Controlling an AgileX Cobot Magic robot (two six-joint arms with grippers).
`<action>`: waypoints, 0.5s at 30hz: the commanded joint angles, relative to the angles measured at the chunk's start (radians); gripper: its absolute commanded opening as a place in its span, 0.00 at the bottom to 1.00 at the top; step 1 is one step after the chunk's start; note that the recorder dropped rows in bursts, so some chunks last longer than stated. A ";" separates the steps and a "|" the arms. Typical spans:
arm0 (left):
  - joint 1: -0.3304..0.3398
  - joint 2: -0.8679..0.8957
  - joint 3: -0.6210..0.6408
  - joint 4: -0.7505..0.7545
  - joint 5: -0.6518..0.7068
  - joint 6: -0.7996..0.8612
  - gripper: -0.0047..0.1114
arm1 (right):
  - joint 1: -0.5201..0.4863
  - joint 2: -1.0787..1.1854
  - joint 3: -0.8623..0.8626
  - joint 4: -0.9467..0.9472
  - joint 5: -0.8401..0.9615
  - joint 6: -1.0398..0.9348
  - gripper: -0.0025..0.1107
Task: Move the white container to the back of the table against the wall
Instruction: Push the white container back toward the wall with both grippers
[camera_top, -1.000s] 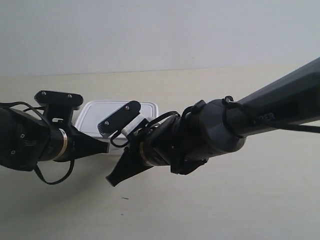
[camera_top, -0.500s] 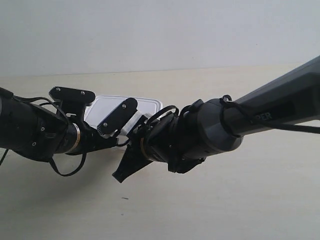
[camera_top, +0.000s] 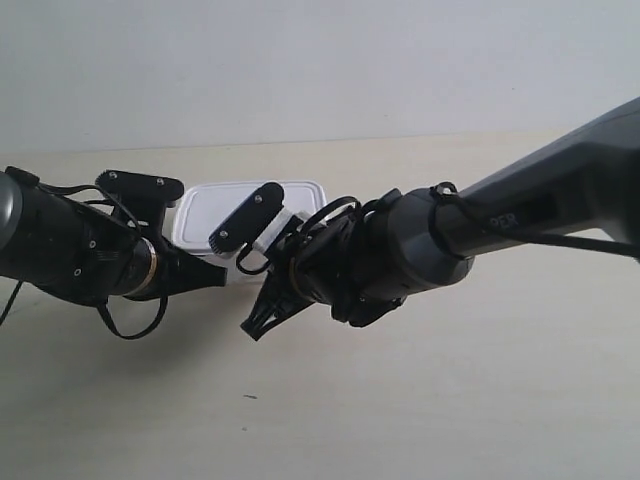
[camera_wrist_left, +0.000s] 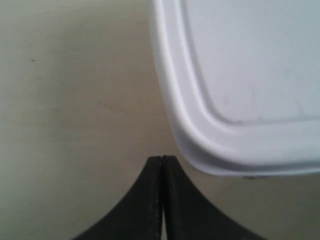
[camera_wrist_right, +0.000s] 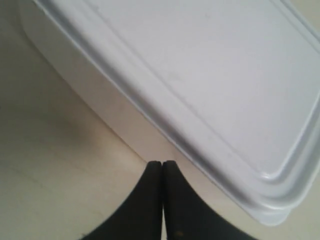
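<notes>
The white container (camera_top: 210, 208) lies flat on the cream table (camera_top: 460, 400), a short way in front of the grey-white wall (camera_top: 320, 60), partly hidden by both arms. In the left wrist view my left gripper (camera_wrist_left: 162, 158) is shut and empty, its tips just beside a rounded corner of the white container (camera_wrist_left: 250, 75). In the right wrist view my right gripper (camera_wrist_right: 162, 162) is also shut and empty, its tips at the foot of one long side of the container (camera_wrist_right: 200, 65). Whether either touches the container I cannot tell.
The arm at the exterior view's left (camera_top: 80, 260) and the arm at the exterior view's right (camera_top: 430, 250) meet in front of the container. A small dark mark (camera_top: 249, 397) sits on the near table. A strip of bare table separates container and wall.
The container has slid a little toward the wall and slightly right. Both arms have advanced with it, and the tip of the arm at the exterior view's right has risen in the picture.
</notes>
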 joint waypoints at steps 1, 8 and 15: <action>0.008 0.000 -0.027 0.015 -0.001 0.009 0.04 | -0.012 0.027 -0.026 -0.003 0.011 -0.013 0.02; 0.008 0.006 -0.046 -0.012 -0.133 0.035 0.04 | -0.012 0.049 -0.077 -0.003 0.000 -0.016 0.02; 0.008 0.006 -0.033 -0.043 -0.244 0.035 0.04 | -0.012 0.055 -0.094 -0.003 0.014 -0.059 0.02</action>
